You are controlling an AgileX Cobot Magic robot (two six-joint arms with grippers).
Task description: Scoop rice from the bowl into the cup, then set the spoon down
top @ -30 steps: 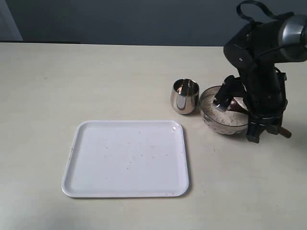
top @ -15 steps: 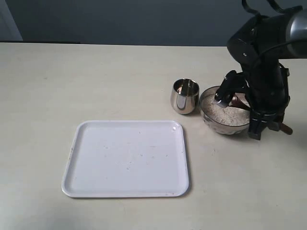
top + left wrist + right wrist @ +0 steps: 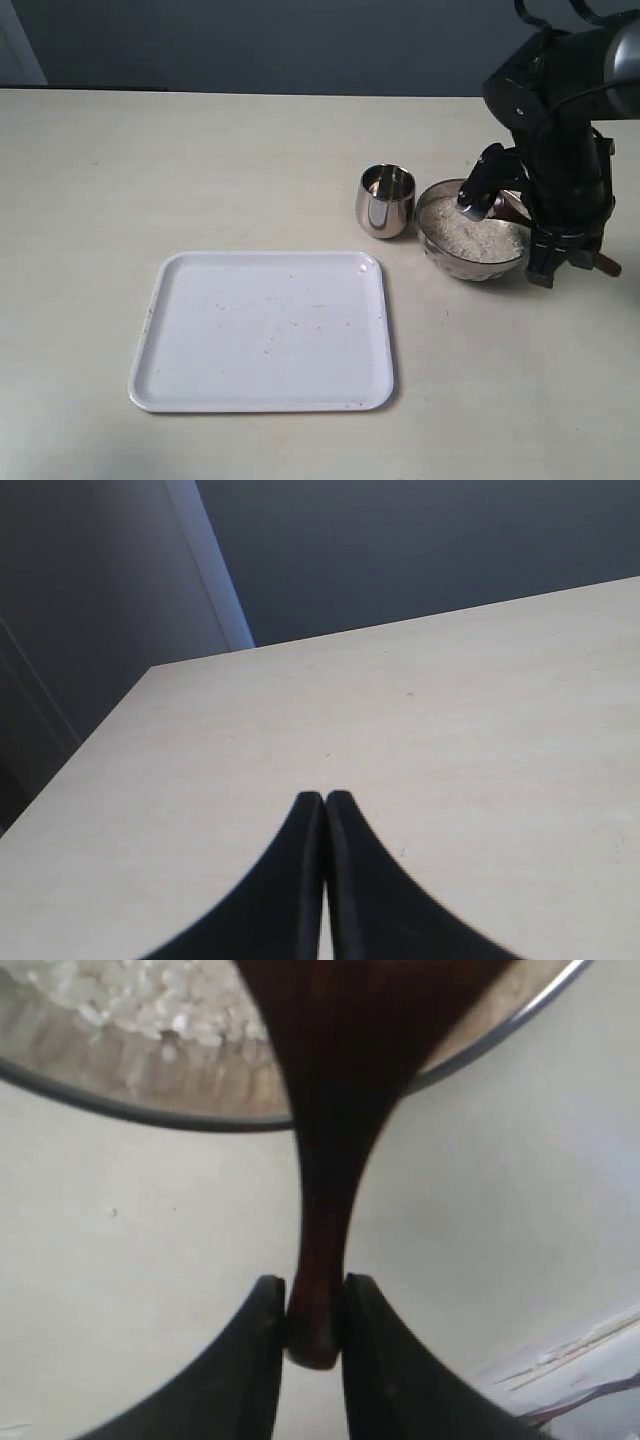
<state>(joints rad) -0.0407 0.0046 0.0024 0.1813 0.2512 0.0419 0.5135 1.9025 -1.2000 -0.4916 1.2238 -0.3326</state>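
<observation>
The right gripper (image 3: 305,1332), clamped on the handle of the spoon (image 3: 322,1190), has moved only slightly over the last second, dragging the scoop through the rice (image 3: 475,238) in the bowl (image 3: 463,268) (left gripper (image 3: 325,812) pinched shut, empty), so loading looks underway.

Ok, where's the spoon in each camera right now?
Exterior view: spoon, far right, mostly hidden behind the arm; its handle end pokes out right of the bowl.
Right wrist view: centre, handle clamped in the right gripper.
Left wrist view: not in it.
Shared landmark: the bowl's steel rim, in exterior and right wrist views.
</observation>
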